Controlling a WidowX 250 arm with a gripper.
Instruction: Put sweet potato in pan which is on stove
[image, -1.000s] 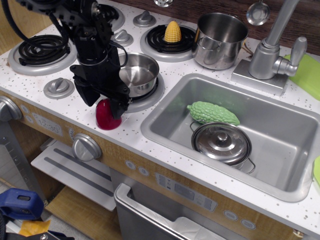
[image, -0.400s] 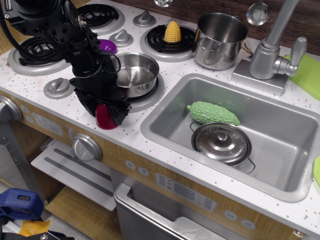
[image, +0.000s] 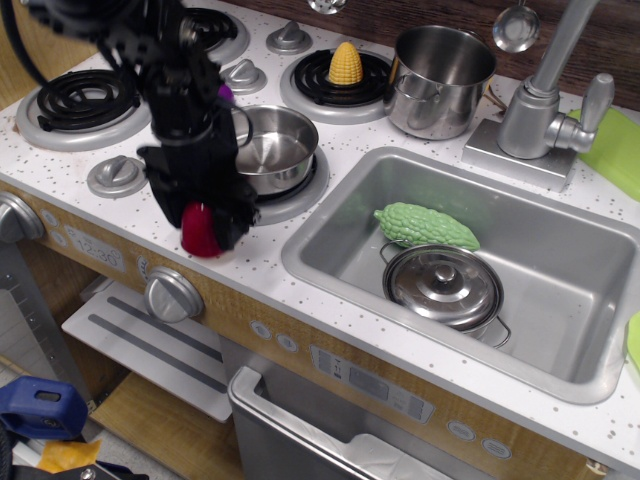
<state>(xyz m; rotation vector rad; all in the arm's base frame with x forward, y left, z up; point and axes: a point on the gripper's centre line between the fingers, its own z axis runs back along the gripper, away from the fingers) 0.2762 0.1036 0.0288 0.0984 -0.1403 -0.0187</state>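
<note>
The dark red sweet potato (image: 203, 234) sits at the front edge of the white speckled stove (image: 60, 172), just left of the front burner. My black gripper (image: 201, 218) comes down from above, and its fingers (image: 236, 218) close around the potato's sides. The potato looks slightly blurred and barely above the counter. The shiny steel pan (image: 272, 150) rests on the front burner, right behind and to the right of the gripper, and holds nothing. The arm hides the pan's left rim.
Yellow corn (image: 346, 63) lies on the back burner. A tall steel pot (image: 440, 80) stands beside it. The sink (image: 560, 300) holds a green gourd (image: 425, 226) and a lidded pot (image: 445, 287). A faucet (image: 545, 100) stands behind. A purple item (image: 224, 92) peeks out behind the arm.
The gripper has closed around the sweet potato. The potato has shifted slightly left and looks just off the counter.
</note>
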